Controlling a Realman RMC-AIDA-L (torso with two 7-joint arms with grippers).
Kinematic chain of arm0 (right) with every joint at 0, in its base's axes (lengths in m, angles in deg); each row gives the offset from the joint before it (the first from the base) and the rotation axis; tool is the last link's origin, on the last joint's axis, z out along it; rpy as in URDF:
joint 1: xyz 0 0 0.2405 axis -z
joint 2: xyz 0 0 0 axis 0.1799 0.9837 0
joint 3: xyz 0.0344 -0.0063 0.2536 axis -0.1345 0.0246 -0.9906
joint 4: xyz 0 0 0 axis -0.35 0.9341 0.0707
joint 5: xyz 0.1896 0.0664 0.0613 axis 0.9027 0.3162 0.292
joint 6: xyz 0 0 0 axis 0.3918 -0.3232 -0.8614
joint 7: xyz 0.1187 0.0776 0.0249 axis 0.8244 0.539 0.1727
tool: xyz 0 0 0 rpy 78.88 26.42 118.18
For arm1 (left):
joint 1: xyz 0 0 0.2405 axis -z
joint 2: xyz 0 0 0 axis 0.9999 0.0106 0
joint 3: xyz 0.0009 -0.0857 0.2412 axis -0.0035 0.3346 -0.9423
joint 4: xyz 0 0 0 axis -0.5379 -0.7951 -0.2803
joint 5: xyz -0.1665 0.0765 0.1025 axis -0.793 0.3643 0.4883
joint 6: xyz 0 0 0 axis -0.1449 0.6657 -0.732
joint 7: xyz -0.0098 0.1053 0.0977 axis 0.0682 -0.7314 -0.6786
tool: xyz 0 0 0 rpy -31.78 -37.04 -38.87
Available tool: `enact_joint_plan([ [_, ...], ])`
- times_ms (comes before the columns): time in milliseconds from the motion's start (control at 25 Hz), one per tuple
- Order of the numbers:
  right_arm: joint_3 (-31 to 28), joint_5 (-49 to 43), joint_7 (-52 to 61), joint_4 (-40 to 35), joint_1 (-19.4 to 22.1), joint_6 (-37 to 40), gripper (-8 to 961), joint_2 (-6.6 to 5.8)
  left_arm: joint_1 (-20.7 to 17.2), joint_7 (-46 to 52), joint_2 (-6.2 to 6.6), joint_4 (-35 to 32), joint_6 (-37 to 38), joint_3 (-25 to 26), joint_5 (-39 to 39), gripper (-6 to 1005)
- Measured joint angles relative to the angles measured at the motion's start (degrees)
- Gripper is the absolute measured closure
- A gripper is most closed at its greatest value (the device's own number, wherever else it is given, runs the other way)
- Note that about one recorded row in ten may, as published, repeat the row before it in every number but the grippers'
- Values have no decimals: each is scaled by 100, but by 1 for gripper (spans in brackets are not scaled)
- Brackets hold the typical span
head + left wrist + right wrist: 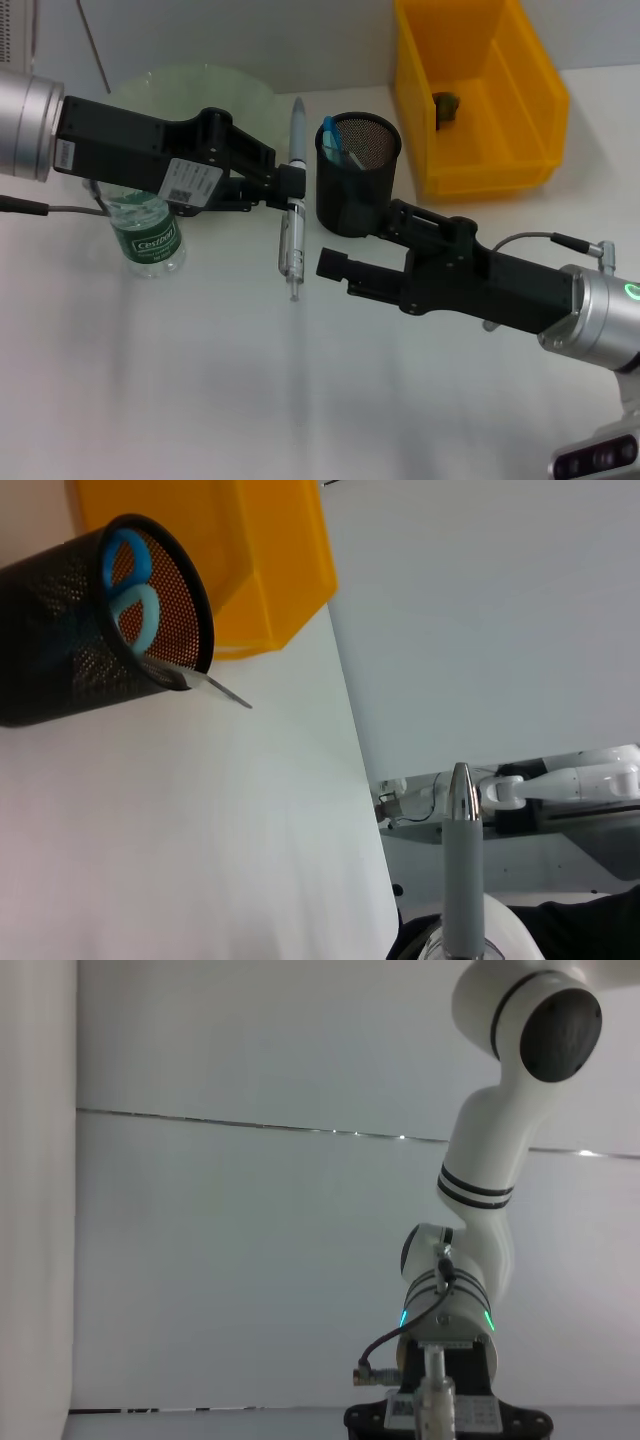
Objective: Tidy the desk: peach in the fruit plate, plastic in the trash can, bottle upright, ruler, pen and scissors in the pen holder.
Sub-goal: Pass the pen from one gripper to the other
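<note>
Now, left claw (291,190): we see it pinching the pen (294,215), lifted beside the pen holder (357,175).
Right claw (333,265): low over the tabletop (200,380); we cannot tell its state.
Scissors (130,595): in the holder.
Bottle (145,232): upright.

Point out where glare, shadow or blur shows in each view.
Head view: the pen in the left gripper casts a soft shadow on the table. Left wrist view: a bright highlight on the pen's metal tip, and the pen holder is sharp. Right wrist view: even backlight, with the pen blurred.
</note>
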Motion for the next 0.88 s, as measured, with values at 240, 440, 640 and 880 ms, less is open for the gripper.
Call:
enact_joint_plan([
  [240, 92, 0, -152, 26, -78, -6, 214, 0, 78, 3, -1, 75, 43, -10, 13, 857],
  [440, 205, 2, -209, 35, -111, -12, 215, 7, 106, 4, -1, 93, 50, -8, 32, 857],
  [640, 234, 2, -389, 125, -160, -11, 216, 15, 115, 4, -2, 110, 55, -8, 37, 857],
  [880, 236, 2, -423, 134, -178, 8, 222, 22, 114, -5, -1, 133, 57, -9, 42, 858],
])
